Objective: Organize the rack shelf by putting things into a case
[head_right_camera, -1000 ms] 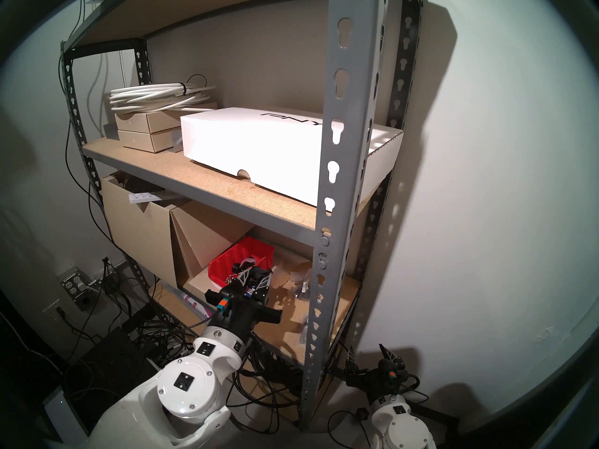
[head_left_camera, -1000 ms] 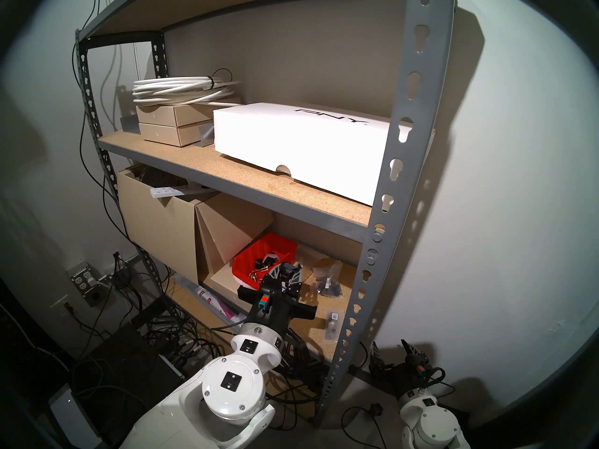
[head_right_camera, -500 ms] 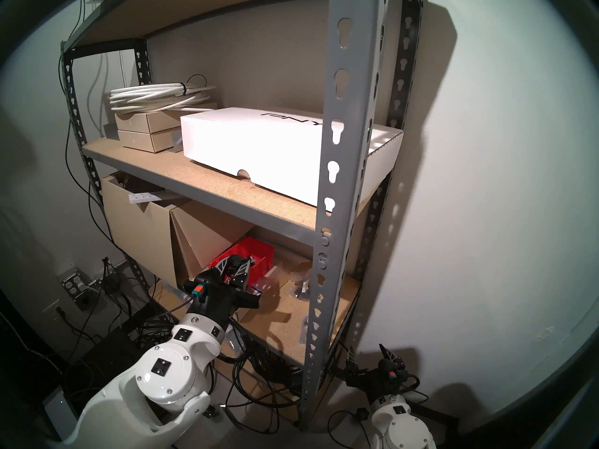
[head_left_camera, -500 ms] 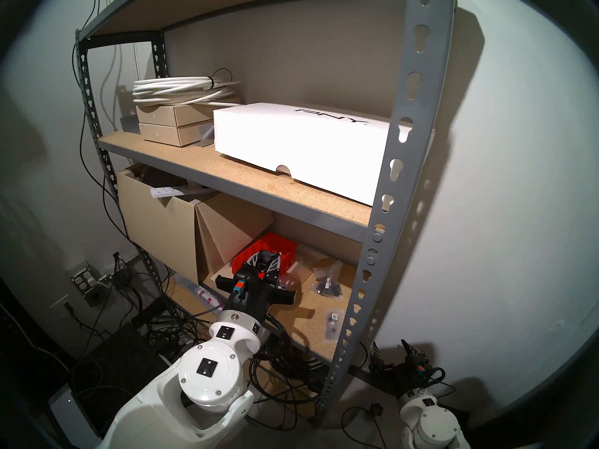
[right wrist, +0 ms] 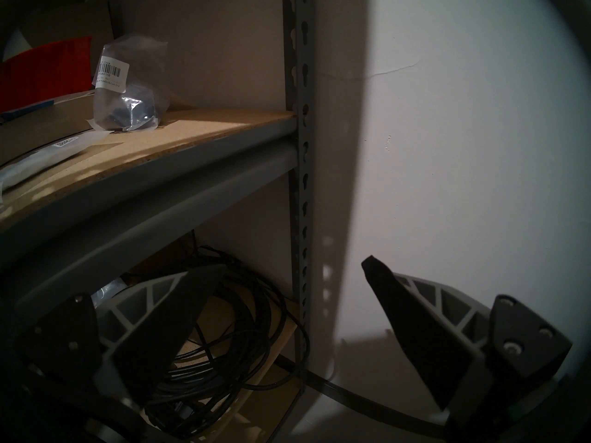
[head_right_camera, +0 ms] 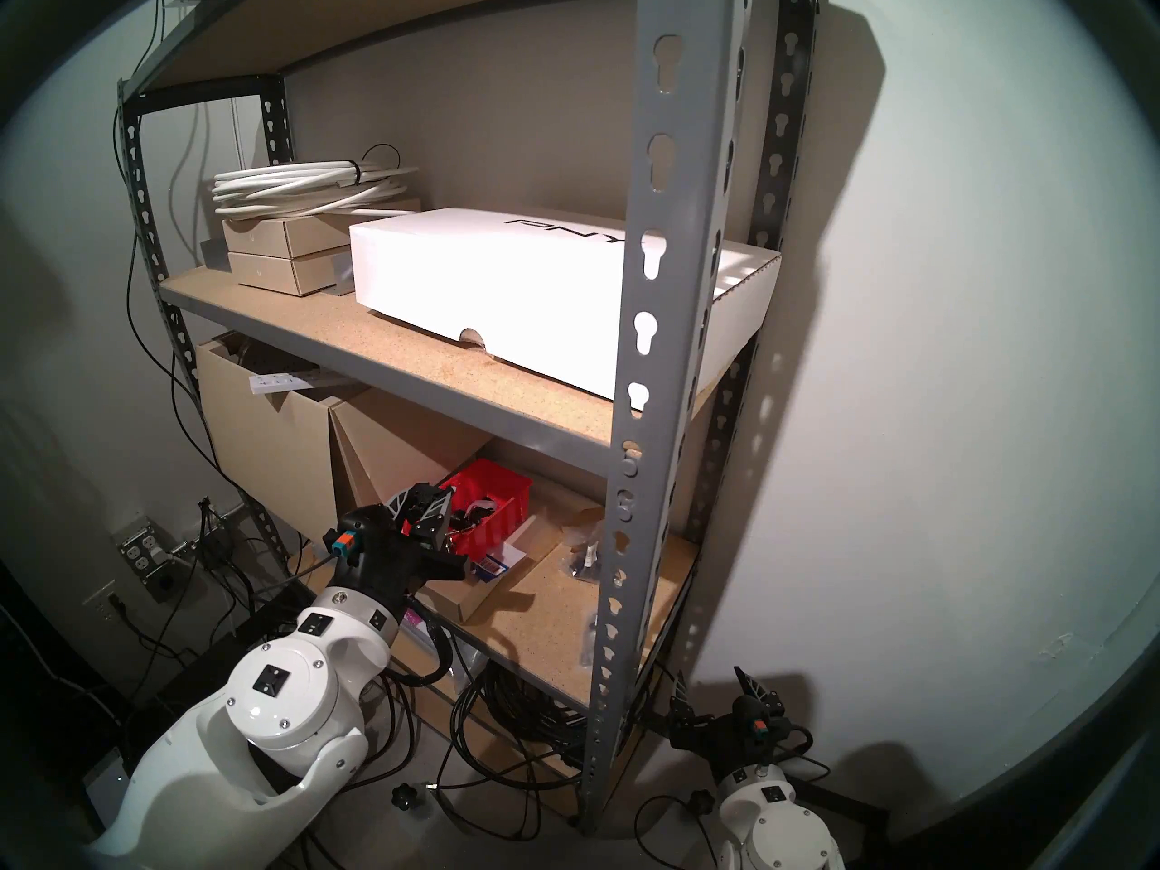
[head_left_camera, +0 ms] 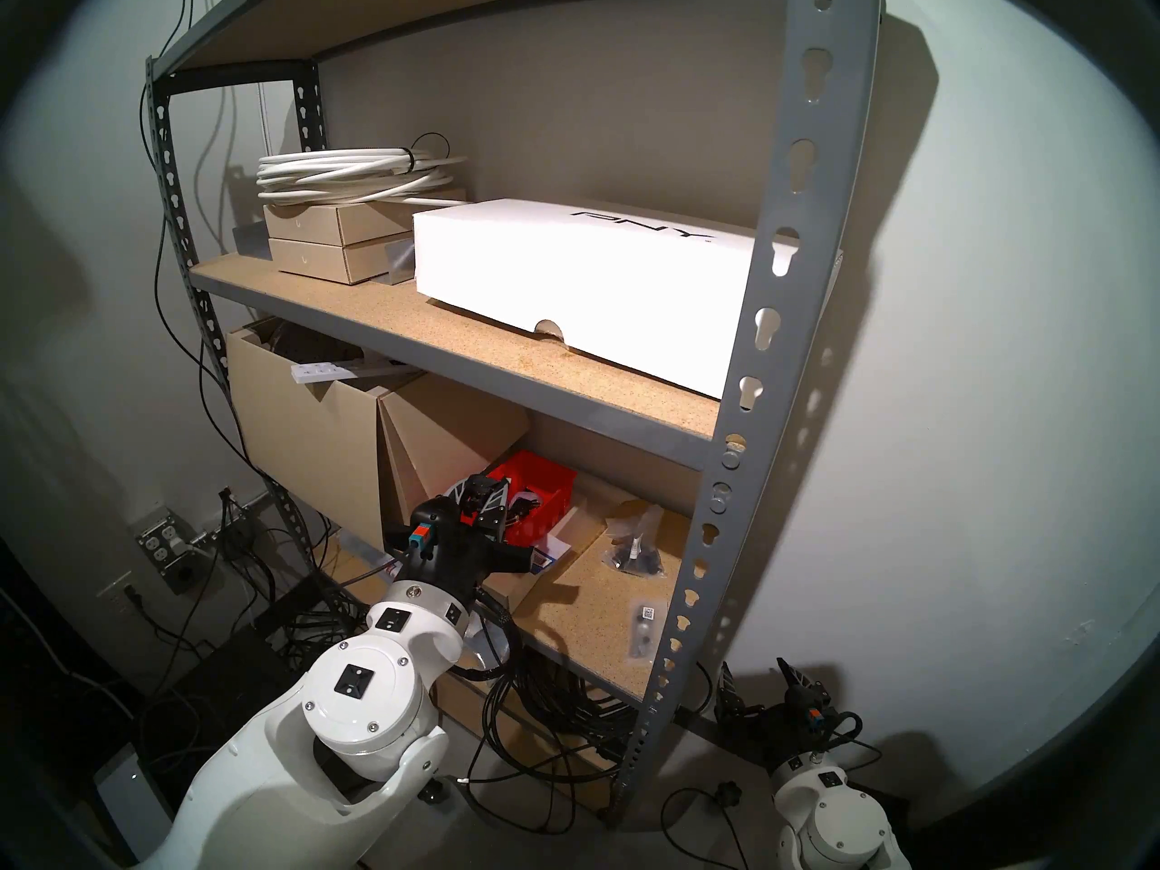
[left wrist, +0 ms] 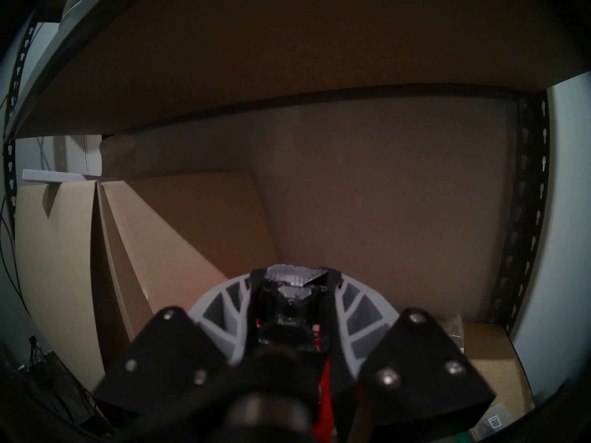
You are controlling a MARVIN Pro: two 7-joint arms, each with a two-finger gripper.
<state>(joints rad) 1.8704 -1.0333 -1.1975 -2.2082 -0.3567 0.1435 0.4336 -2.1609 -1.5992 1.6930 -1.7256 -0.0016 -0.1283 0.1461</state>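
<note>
Chipboard rack shelf (head_left_camera: 584, 617) carries clear bag (head_left_camera: 634, 552), flat packet (head_left_camera: 643, 627), cardboard boxes (head_left_camera: 301, 435).

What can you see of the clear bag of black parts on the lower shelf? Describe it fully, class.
The bag is crinkled clear plastic, holding dark parts bunched at its bottom. A white barcode label sits near its top. It stands slumped on the chipboard shelf, toward the right upright, right of the red bin. Neither tool touches it; a flat packet lies apart, nearer the front edge.

Low gap under the grey-edged chipboard upper shelf board (head_left_camera: 477, 354), tan cardboard boxes (head_left_camera: 314, 435) walling the left, small red plastic bin (head_left_camera: 540, 495) mid-shelf, bare speckled lower rack shelf (head_left_camera: 596, 624) open rightward, grey slotted steel upright (head_left_camera: 741, 410) bounding the right front corner
</note>
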